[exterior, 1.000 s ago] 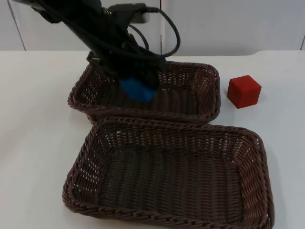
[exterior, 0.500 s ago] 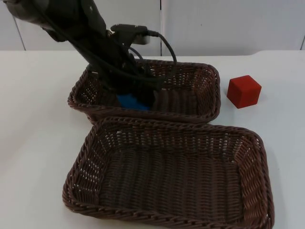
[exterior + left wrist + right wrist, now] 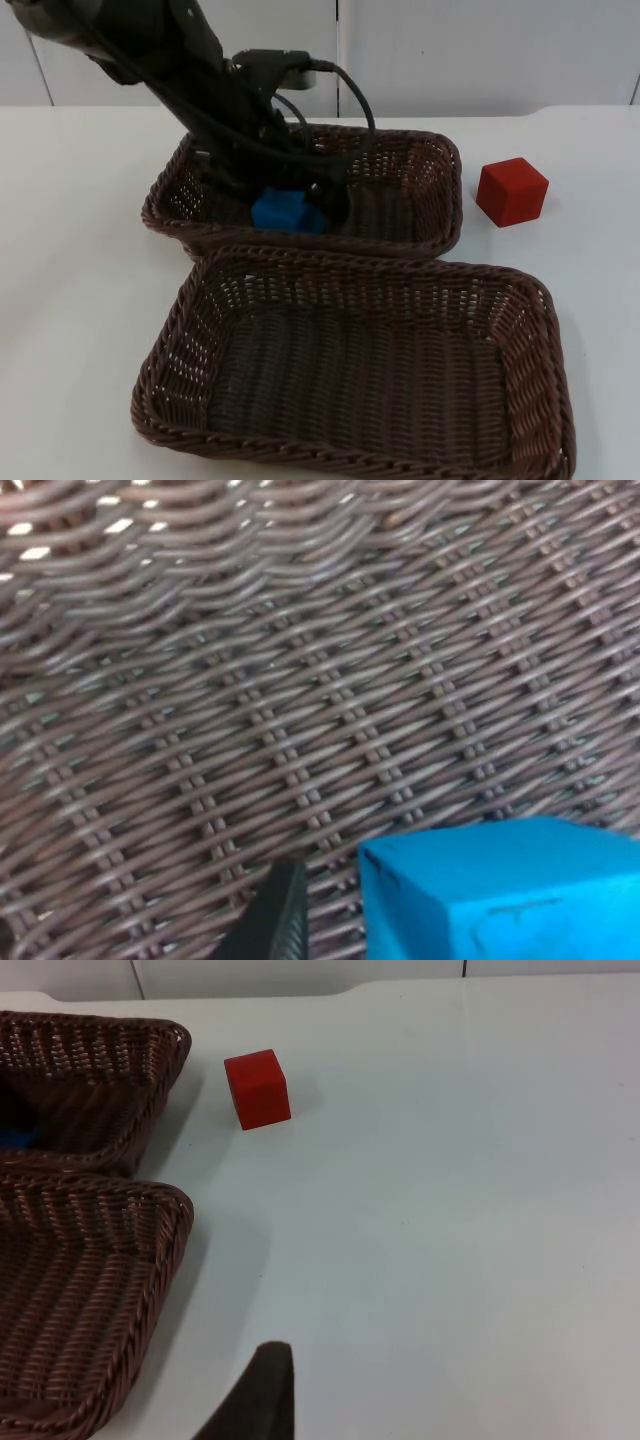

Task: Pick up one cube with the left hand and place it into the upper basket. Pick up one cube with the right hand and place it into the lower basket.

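Observation:
A blue cube (image 3: 279,210) rests on the floor of the upper wicker basket (image 3: 445,160), toward its left half. My left gripper (image 3: 300,200) reaches down into that basket and stands open around the cube. In the left wrist view a black fingertip (image 3: 282,920) is a small gap away from the blue cube (image 3: 500,890), over the woven basket floor (image 3: 300,680). A red cube (image 3: 512,191) sits on the white table right of the upper basket. The lower basket (image 3: 360,262) holds nothing. My right gripper (image 3: 262,1400) waits over the table, well short of the red cube (image 3: 257,1089).
The two brown baskets lie almost rim to rim; the right wrist view shows the upper basket's corner (image 3: 110,1035) and the lower basket's corner (image 3: 120,1200). White table stretches right of them. A grey partition wall closes the far side.
The left arm lowered the blue cube into the upper basket. The fingers have parted, and the cube now shows more fully on the basket floor. The red cube has not moved.

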